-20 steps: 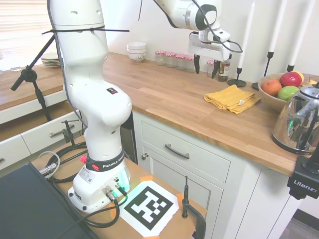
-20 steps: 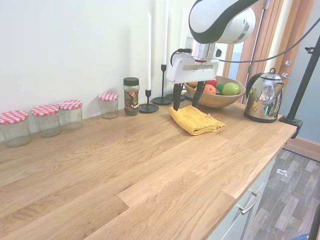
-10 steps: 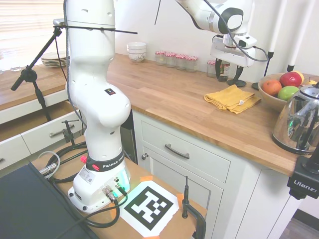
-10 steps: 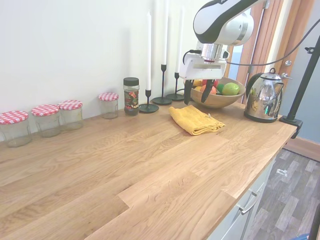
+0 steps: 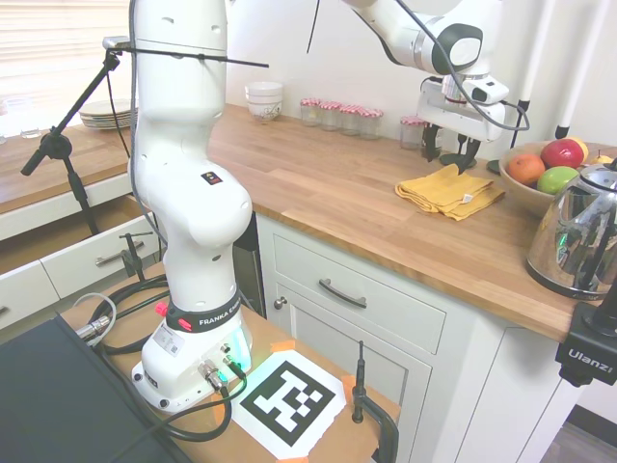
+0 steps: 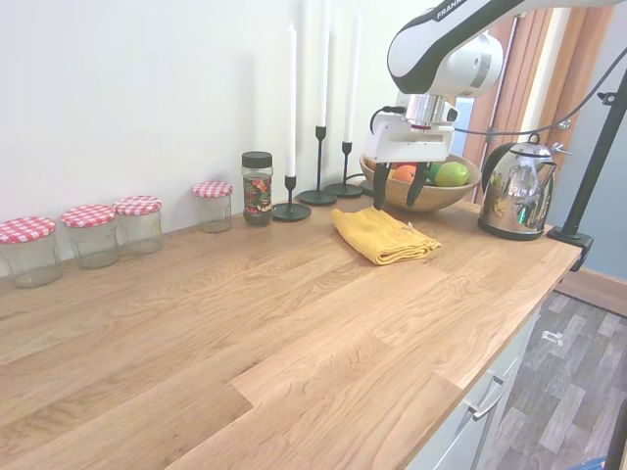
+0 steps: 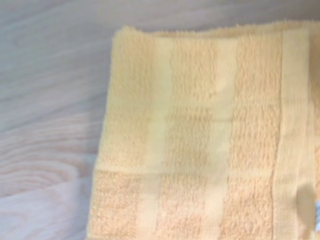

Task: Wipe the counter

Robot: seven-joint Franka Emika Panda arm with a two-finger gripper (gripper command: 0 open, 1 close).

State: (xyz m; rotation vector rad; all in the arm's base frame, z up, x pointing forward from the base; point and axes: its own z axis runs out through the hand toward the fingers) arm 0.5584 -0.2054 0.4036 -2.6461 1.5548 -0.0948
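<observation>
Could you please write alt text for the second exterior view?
A white robot arm's open pincer hangs just above a folded yellow cloth on a wooden counter. Behind stand candlesticks, a fruit bowl, a kettle and red-lidded jars.

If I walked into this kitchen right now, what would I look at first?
Probably the big white arm, which reaches over the counter with its open tool hanging just above a folded yellow towel. Next, the bowl of bright fruit and the shiny kettle past the towel. Along the wall stand tall white candles and a row of jars with red checked lids.
</observation>
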